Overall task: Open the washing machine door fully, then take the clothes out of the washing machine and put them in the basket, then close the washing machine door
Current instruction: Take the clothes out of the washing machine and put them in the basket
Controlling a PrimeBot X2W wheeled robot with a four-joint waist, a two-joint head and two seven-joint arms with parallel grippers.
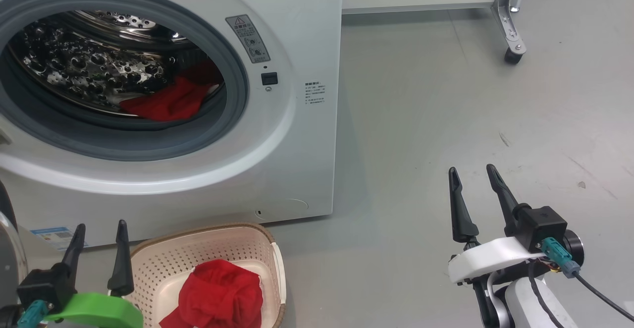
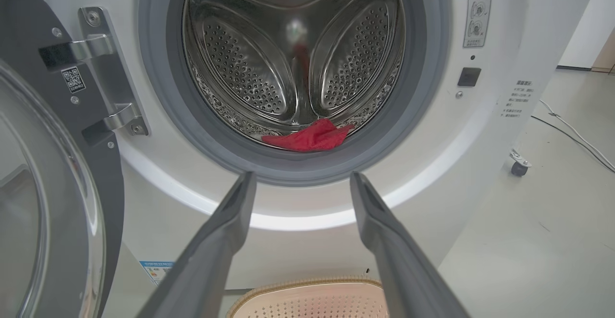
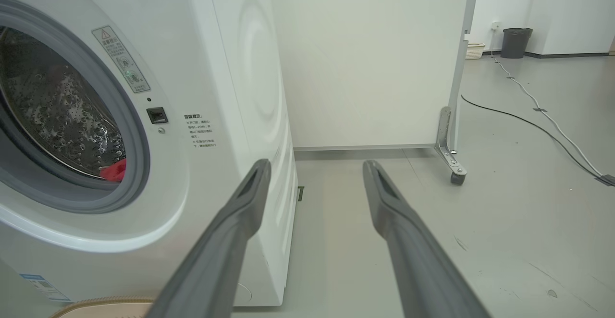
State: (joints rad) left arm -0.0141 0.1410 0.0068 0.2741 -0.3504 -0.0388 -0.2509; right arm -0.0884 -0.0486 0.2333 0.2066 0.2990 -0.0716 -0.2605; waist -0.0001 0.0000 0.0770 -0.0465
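Note:
The white washing machine [image 1: 297, 45] stands with its door [image 2: 43, 202] swung wide to the left. Red clothes [image 1: 171, 101] lie at the front of the steel drum, just behind the grey rubber ring [image 2: 307, 166]; they also show as red clothes [image 2: 312, 136] in the left wrist view. Another red garment [image 1: 218, 296] sits in the cream basket [image 1: 208, 244] on the floor before the machine. My left gripper [image 1: 100, 229] hovers open beside the basket's left rim, empty. My right gripper [image 1: 473, 172] stands open and empty over bare floor to the right.
A white partition on castor feet [image 1: 512, 53] stands behind and to the right of the machine. Cables [image 3: 538, 111] run along the grey floor far right, with a dark bin [image 3: 516, 42] and a pale basket [image 3: 474, 50] at the far wall.

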